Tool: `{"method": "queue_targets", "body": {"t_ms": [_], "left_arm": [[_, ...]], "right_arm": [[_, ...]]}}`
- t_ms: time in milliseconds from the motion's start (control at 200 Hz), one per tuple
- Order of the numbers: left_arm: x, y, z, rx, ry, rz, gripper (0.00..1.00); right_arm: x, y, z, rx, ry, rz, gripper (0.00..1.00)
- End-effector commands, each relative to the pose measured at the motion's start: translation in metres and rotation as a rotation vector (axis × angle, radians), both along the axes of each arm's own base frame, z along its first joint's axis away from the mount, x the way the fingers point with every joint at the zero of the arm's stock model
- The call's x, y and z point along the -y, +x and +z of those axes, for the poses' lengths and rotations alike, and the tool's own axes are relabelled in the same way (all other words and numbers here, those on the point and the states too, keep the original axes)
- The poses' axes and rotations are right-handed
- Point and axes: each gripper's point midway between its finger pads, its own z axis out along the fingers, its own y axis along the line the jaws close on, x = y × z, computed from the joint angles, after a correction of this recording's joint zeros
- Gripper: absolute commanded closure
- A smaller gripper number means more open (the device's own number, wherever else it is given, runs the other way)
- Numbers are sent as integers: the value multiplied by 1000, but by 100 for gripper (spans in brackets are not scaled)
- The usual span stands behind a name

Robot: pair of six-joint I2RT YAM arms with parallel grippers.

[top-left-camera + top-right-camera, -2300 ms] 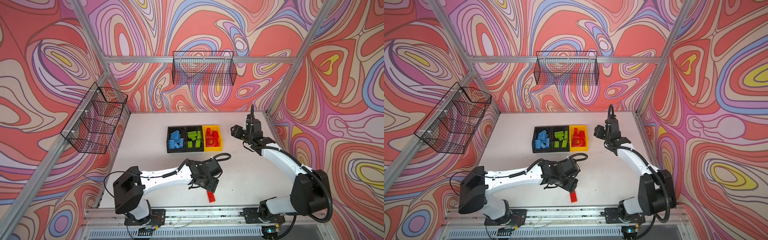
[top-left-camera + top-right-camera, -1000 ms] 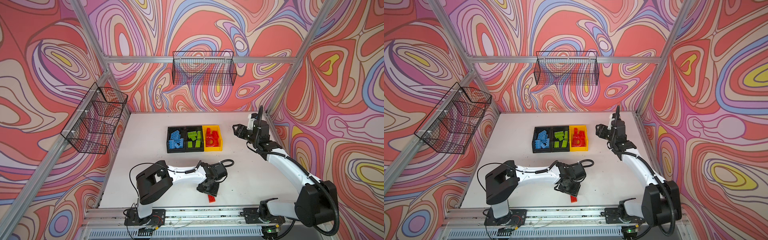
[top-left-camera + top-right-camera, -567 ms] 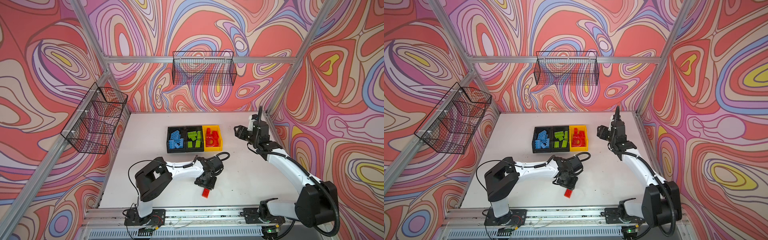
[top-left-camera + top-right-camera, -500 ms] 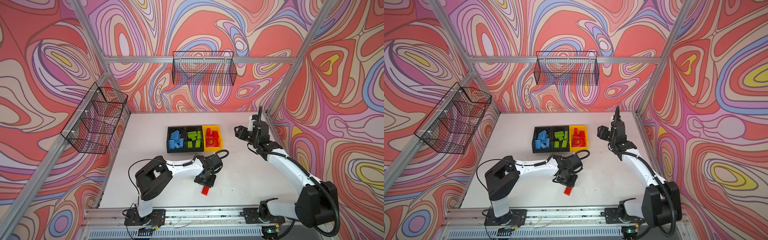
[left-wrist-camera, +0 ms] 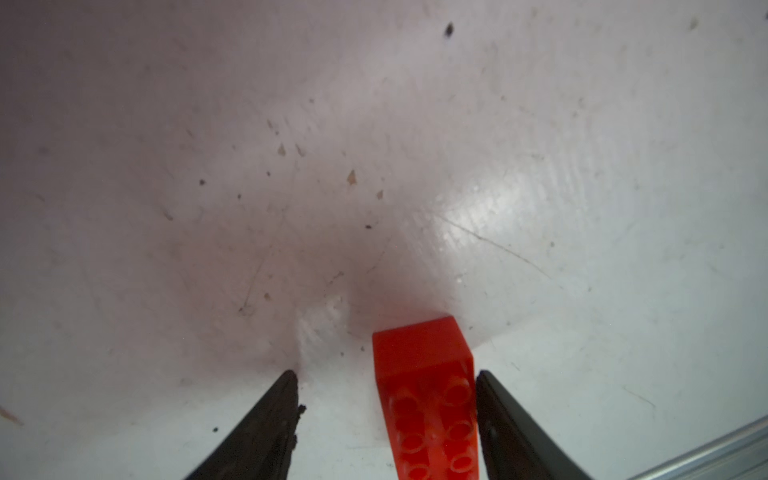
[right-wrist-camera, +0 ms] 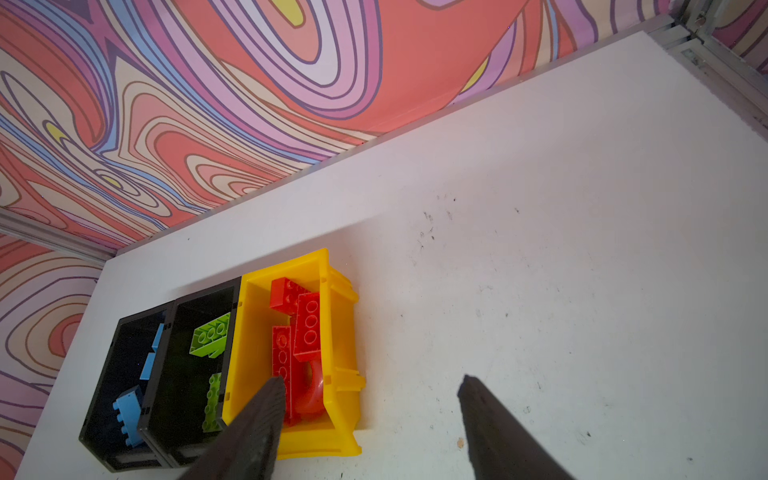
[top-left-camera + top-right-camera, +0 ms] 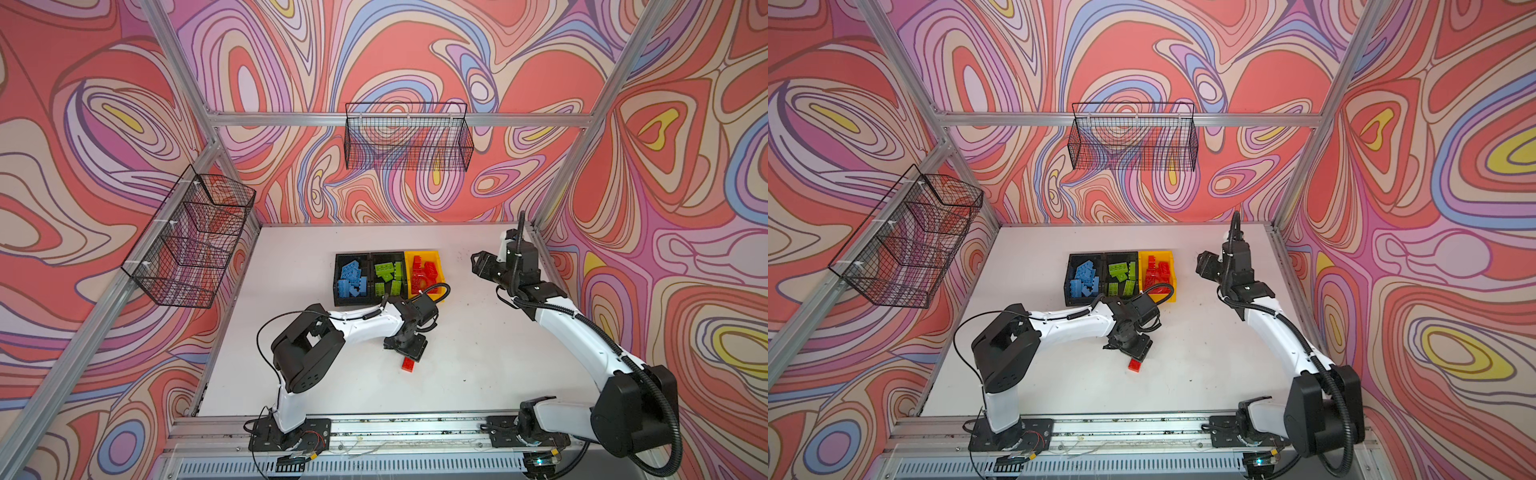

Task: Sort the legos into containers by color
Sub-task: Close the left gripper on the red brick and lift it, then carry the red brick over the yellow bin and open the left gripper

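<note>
Although almost all the sorting looks done, one small red studded plastic brick [image 7: 409,364] lies loose on the white tabletop [image 7: 478,353], about midway between the side edges and nearer the front edge than the bins. The three small open plastic bins stand in a touching row further toward the back edge. The left black bin [image 7: 1068,274] holds the blue bricks [image 7: 1084,276], the middle black bin [image 7: 1121,253] holds the lime green bricks [image 7: 1121,276], and the yellow bin [image 6: 343,328] holds the red bricks [image 6: 307,324], with a red arch among them.

The left gripper [image 7: 409,353] is low over the loose brick. Its fingers are spread and grasp nothing; the brick rests on the table between them, close against one. The right gripper [image 6: 370,386] hangs beside the yellow bin, fingers released and empty. Judging by this, only that last red brick needs lifting into the yellow bin.
</note>
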Motion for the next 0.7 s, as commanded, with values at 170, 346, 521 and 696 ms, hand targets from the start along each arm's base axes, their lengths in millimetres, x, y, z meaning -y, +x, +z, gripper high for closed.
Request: {"method": "queue_targets", "body": {"t_ms": [170,346,521,696], "left_arm": [[-7,-14,-7,-35,-3,11,53],[-4,-8,1,-11,-15,-11,66],[15,24,38,91,-86,-42,71],[32,83,88,239,-180,-44,72]], "right_arm": [[-2,10,-4,-10,32,-6,29],[-1,11,0,-2,42,-20,30],[1,9,-7,-27,38,-31,30],[5,2,-18,-61,14,-44,30]]}}
